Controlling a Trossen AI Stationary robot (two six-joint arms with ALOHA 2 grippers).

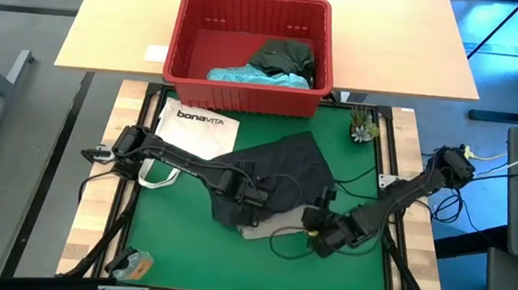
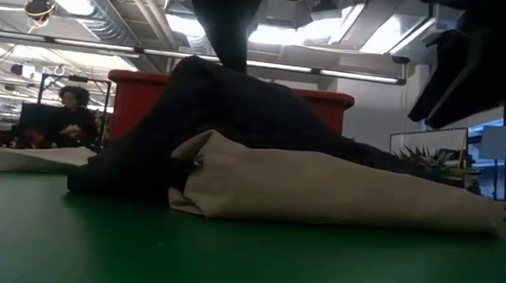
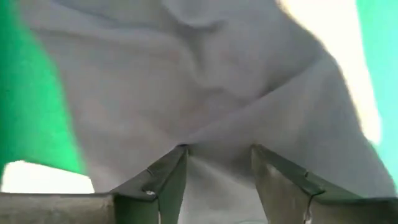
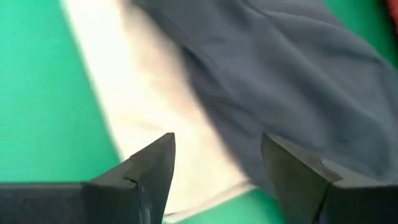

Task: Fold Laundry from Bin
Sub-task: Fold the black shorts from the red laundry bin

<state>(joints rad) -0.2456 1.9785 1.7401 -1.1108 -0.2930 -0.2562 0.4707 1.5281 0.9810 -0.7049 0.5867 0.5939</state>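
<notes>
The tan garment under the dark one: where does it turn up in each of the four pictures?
High view: tan garment peeks out below the dark grey garment, centre mat.
Low view: folded tan garment fills the middle.
Left wrist view: pale strip at upper right, beside dark grey cloth.
Right wrist view: tan strip beside grey cloth.
Shared landmark: green mat.

Left hand (image 1: 248,196) low mid-table, fingers (image 3: 165,186) parted. Right hand (image 1: 315,231) low nearby, fingers spread.
</notes>
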